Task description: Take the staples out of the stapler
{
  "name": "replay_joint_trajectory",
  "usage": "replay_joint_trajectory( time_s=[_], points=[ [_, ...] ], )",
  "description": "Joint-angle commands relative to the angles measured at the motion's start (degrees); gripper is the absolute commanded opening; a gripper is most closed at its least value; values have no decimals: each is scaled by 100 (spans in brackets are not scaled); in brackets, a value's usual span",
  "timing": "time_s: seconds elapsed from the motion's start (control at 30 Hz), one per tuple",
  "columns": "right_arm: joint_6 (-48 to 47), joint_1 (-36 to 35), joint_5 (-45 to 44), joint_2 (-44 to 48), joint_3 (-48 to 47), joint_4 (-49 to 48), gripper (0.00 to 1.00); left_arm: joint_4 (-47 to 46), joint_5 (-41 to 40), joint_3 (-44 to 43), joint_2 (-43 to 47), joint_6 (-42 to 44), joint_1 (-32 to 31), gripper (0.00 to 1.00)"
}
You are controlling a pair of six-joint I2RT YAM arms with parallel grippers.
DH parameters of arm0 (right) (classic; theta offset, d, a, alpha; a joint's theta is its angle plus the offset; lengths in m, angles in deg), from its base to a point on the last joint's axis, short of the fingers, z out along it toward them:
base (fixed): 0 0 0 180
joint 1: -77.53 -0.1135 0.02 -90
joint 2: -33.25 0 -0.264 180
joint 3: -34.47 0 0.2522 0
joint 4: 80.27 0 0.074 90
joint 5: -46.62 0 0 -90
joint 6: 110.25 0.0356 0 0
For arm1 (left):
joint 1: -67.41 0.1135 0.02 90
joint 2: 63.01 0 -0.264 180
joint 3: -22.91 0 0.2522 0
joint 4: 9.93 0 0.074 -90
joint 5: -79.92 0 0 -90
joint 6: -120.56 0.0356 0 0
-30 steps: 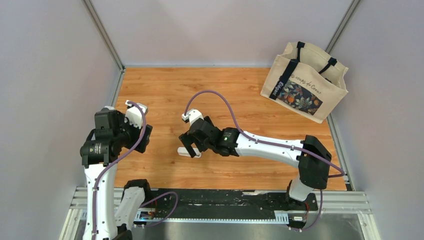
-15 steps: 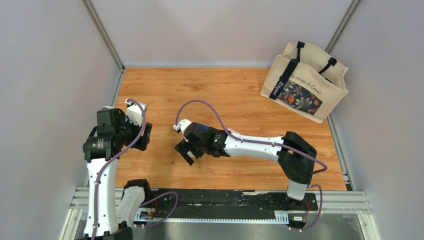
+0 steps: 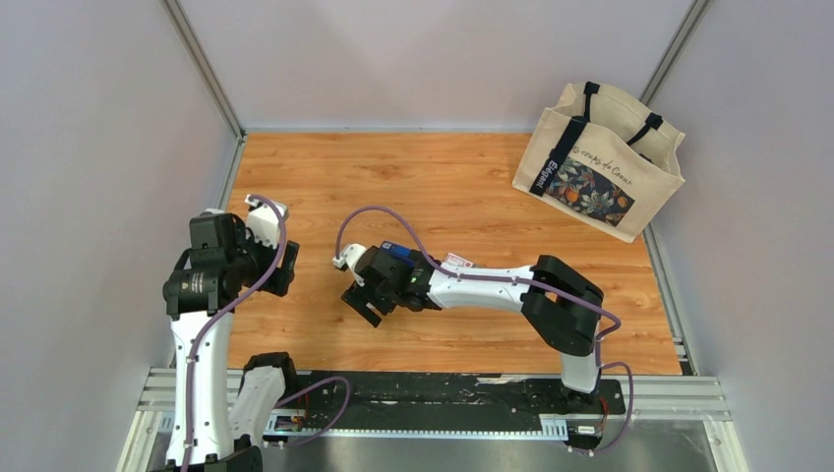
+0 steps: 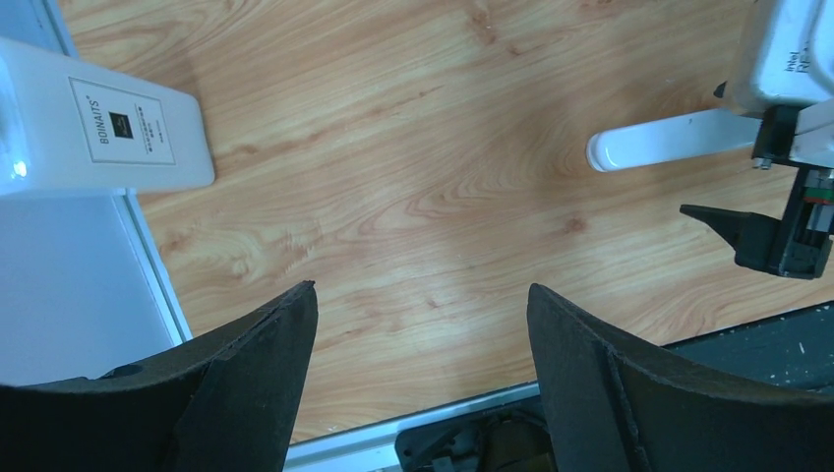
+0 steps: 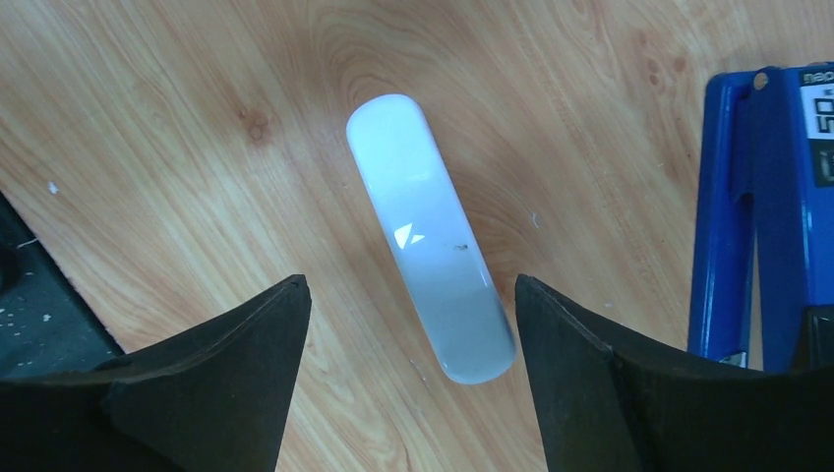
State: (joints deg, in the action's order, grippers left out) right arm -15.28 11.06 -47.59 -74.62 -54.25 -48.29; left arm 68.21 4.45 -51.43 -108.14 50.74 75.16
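The blue stapler (image 5: 757, 206) lies on the wooden table at the right edge of the right wrist view; in the top view a bit of it (image 3: 396, 250) shows beside the right wrist. My right gripper (image 5: 408, 283) is open and empty, its jaws straddling the near end of a white rounded stick (image 5: 430, 236), not the stapler. In the top view the right gripper (image 3: 366, 305) is near the table's middle-left. My left gripper (image 4: 421, 287) is open and empty above bare wood, at the left in the top view (image 3: 285, 270).
A white box marked BOINAITS (image 4: 98, 128) lies by the table's left edge. The white stick (image 4: 669, 143) and a right finger (image 4: 757, 241) show in the left wrist view. A pink-and-white box (image 3: 455, 262) peeks out by the right forearm. A tote bag (image 3: 600, 157) stands back right.
My right arm has moved down, bringing the open gripper over the white stick, which it now covers in the top view. The left arm has barely moved.
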Motion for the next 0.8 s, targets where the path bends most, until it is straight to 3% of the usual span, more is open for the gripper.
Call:
replay_joint_trajectory(
  time_s=[0.0,0.17,0.3,0.4,0.47,0.6,0.77],
  points=[
    [-304,-14,43,-198,-230,15,79,-215,42,107,65,161,51,86],
    [-339,-14,69,-199,-116,-117,68,-303,33,213,127,293,51,87],
    [-339,-6,192,-234,-142,-213,45,-303,42,239,144,398,51,87],
    [-304,12,227,-313,-238,-222,36,-356,68,318,232,469,51,87],
    [-278,47,262,-357,-300,-196,34,-382,120,362,276,530,51,87],
    [-68,109,289,-349,-291,-292,19,-347,348,424,215,600,43,87],
    [591,179,53,46,-213,-748,12,-496,735,477,92,662,8,88]
  ],
)
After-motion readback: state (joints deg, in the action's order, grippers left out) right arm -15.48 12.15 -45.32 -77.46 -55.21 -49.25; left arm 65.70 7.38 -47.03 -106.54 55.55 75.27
